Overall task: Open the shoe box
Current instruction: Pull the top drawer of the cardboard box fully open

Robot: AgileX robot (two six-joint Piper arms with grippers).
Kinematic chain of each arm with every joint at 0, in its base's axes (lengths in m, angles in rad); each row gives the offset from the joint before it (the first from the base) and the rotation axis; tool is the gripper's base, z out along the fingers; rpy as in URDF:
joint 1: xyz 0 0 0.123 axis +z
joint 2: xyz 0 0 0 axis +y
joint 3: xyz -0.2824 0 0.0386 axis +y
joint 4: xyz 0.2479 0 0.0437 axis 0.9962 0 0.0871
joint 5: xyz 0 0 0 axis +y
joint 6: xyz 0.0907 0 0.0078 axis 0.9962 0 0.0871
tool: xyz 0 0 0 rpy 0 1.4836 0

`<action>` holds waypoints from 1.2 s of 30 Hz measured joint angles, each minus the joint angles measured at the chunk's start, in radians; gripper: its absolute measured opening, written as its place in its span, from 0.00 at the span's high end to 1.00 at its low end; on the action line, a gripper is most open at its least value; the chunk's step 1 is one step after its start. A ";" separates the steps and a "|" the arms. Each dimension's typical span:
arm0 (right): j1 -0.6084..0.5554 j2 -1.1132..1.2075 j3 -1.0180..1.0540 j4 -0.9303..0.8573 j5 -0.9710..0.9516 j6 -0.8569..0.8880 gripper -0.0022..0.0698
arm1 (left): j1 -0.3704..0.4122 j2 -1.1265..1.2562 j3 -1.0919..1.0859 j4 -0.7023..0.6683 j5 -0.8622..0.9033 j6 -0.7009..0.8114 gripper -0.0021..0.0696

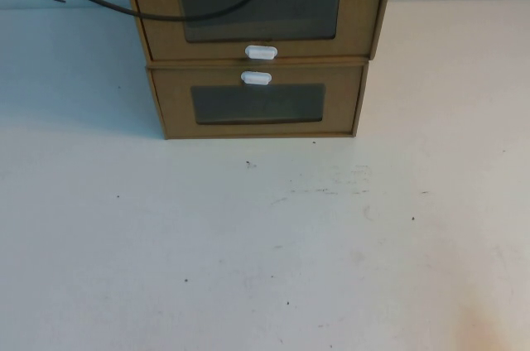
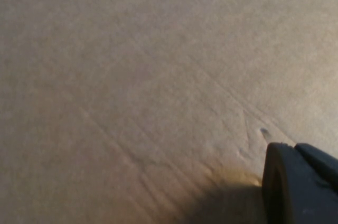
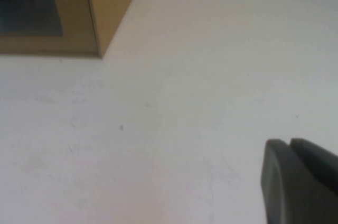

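Judging the shoe box point(image 1: 175, 107) at the table's point(image 1: 248, 243) far edge light, stiff cardboard, we'd pull its white tab point(image 1: 256, 78). Left gripper point(image 2: 293, 152) hangs clenched over cardboard — right gripper point(image 3: 289, 147) clenched, empty, above bare table.

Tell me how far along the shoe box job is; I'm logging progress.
Done: nothing yet; the upper shoe box and lower shoe box both show closed fronts, white handles untouched. In hand: left gripper sits close over plain cardboard, probably a box; right gripper, shut, hangs over the table near a box corner. Remaining: grasp a handle and pull a front open.
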 joint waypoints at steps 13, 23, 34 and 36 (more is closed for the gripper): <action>0.000 0.000 0.000 0.668 -0.199 0.000 0.99 | 0.000 0.000 -0.002 -0.004 0.017 -0.011 0.98; 0.000 0.159 -0.174 0.600 0.038 -0.001 0.99 | 0.000 0.000 -0.002 -0.004 0.025 -0.025 0.98; 0.016 0.704 -0.597 0.450 0.429 -0.186 0.99 | 0.000 0.000 -0.004 0.006 0.030 -0.049 0.98; 0.047 0.766 -0.645 0.447 0.429 -0.202 0.99 | 0.000 0.000 -0.004 0.007 0.030 -0.051 0.98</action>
